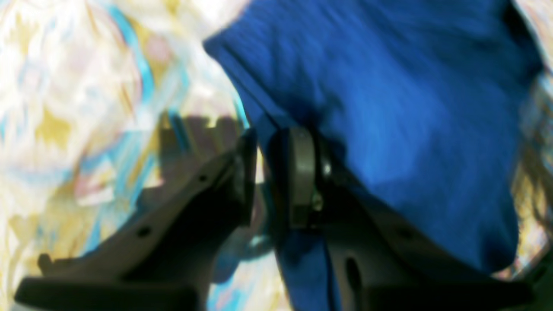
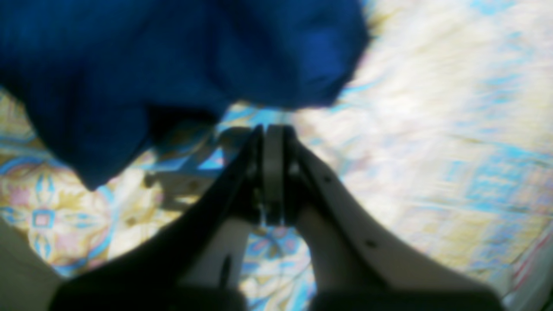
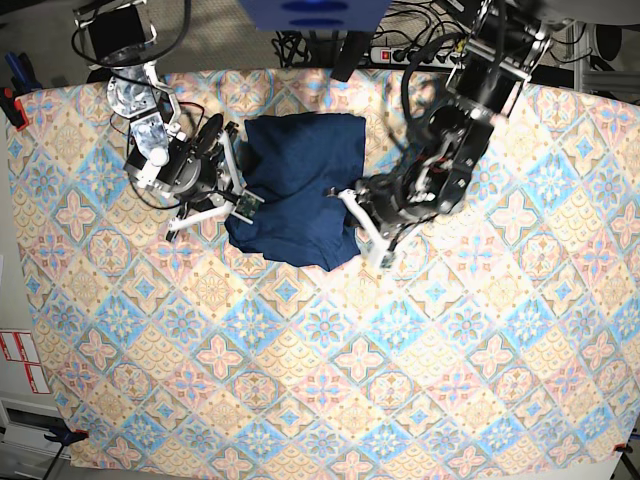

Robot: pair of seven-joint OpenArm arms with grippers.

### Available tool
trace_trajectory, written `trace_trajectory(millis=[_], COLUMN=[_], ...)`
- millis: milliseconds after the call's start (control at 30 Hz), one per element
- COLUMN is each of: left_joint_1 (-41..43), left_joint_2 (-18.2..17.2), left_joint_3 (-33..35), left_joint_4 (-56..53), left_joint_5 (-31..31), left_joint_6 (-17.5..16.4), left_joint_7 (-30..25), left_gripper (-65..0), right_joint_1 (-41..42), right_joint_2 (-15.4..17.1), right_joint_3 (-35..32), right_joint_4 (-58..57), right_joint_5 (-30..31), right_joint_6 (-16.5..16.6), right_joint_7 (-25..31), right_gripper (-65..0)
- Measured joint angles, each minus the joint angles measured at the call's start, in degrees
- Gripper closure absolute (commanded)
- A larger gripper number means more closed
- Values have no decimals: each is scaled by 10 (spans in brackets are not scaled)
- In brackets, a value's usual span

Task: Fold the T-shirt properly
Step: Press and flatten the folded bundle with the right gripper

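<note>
Left gripper I see partly open, empty, above the T-shirt's edge; right gripper sits fully closed, empty, beside it. Folded navy shirt lies on the patterned tablecloth between both arms.

1. The base view was evenly and brightly lit from above, sharp across the tablecloth, with only short, soft shadows under both arms.
2. The left wrist view was smeared by motion blur; the tablecloth pattern washed out to near white toward that picture's left edge.
3. There the T-shirt showed a saturated blue, its weave streaked, and the left gripper was dark and soft-edged.
4. The right wrist view was out of focus, the cloth overexposed at the right, the right gripper backlit, and the corners darkened.
</note>
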Motion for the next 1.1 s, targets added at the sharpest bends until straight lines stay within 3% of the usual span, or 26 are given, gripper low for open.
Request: trace_trajectory(millis=[133,400,633,967,1100], left_joint_1=[89,250,289,292,292], left_joint_2=[-33,-43,-45,-42,-39], left_joint_3=[-96,-170,-176,-170,-170], left_joint_4=[95,221,252,255,255], left_joint_5=[6,6,8,6,4], left_joint_6=[13,10,12,10,10], left_joint_7=[-2,-2,-5,-2,-2], left_gripper=[-133,-135,-135,-135,-136], right_joint_1=[-14,-4,98,143,148], right_joint_2=[-17,-117,-111,-120,-147], right_joint_3=[-41,-96,-86,-92,-91], right_joint_4=[22,-2,-136,-299,-340], right_joint_5=[4,8,-6,9,5], right_joint_6=[4,3,-4,2,-4], right_joint_7=[-5,8,12,113,139], right_gripper=[0,0,0,0,0])
